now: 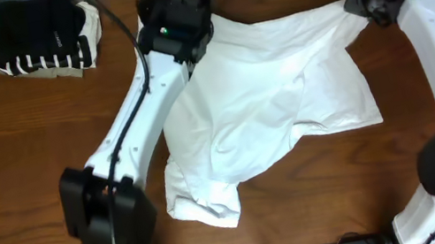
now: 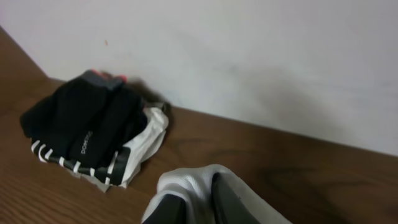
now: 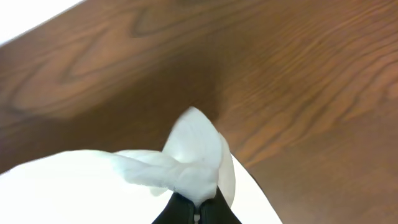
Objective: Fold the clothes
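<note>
While right claw [image 3: 198, 210] pinches far corner of white shirt [image 1: 275, 94], left claw [image 2: 199, 199] at shirt's far edge, grip untellable, dark folded pile [image 1: 36, 33] far left.

The overhead camera looks straight down from well above the table [image 1: 13, 131], taking in the white shirt [image 1: 275, 94] at the middle and the pile of folded clothes [image 1: 41, 36] at the far left corner. The left wrist camera sits high and looks across the tabletop at the wall [image 2: 249, 56], sharing that pile [image 2: 87, 134] with the overhead view. The right wrist camera looks down from very close, sharing a pinched corner of the shirt [image 3: 193, 155].
</note>
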Available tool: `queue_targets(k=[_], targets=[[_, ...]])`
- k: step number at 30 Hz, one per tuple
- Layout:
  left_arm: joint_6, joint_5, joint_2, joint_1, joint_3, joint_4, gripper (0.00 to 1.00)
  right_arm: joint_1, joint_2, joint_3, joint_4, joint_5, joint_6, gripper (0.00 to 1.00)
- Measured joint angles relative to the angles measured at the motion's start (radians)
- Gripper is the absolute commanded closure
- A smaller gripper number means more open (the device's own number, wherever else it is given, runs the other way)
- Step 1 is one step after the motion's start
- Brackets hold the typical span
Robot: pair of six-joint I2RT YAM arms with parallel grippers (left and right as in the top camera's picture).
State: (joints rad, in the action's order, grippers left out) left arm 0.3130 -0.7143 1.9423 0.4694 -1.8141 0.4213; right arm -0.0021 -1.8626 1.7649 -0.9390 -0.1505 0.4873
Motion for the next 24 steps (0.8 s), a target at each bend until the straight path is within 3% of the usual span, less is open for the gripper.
queue_targets(k=[5,7,8,9,10,12,14,24], targets=[[0.002,-0.001,0.064,-0.044,0.000,-0.014,0.70,0.000,-0.082,0.000,0.057,-0.006,0.004,0.98],[-0.001,0.000,0.085,-0.060,0.000,-0.023,0.58,0.000,-0.111,0.000,0.082,-0.008,0.006,0.96],[-0.002,0.002,0.098,-0.068,0.000,-0.024,0.47,0.000,-0.125,0.000,0.092,-0.009,0.007,0.75],[-0.002,0.004,0.107,-0.075,0.000,-0.024,0.33,0.000,-0.137,0.000,0.099,-0.011,0.013,0.32],[-0.005,0.010,0.116,-0.081,0.000,-0.019,0.26,0.000,-0.145,0.000,0.101,-0.013,0.011,0.01],[-0.003,0.024,0.128,-0.090,0.000,-0.002,0.10,0.000,-0.157,0.000,0.098,-0.016,0.011,0.01],[-0.013,0.039,0.132,-0.097,0.000,0.019,0.01,0.000,-0.158,0.000,0.091,-0.019,0.010,0.01],[-0.039,0.098,0.022,-0.050,0.000,0.197,0.02,-0.008,-0.024,-0.001,-0.042,-0.024,0.002,0.01]])
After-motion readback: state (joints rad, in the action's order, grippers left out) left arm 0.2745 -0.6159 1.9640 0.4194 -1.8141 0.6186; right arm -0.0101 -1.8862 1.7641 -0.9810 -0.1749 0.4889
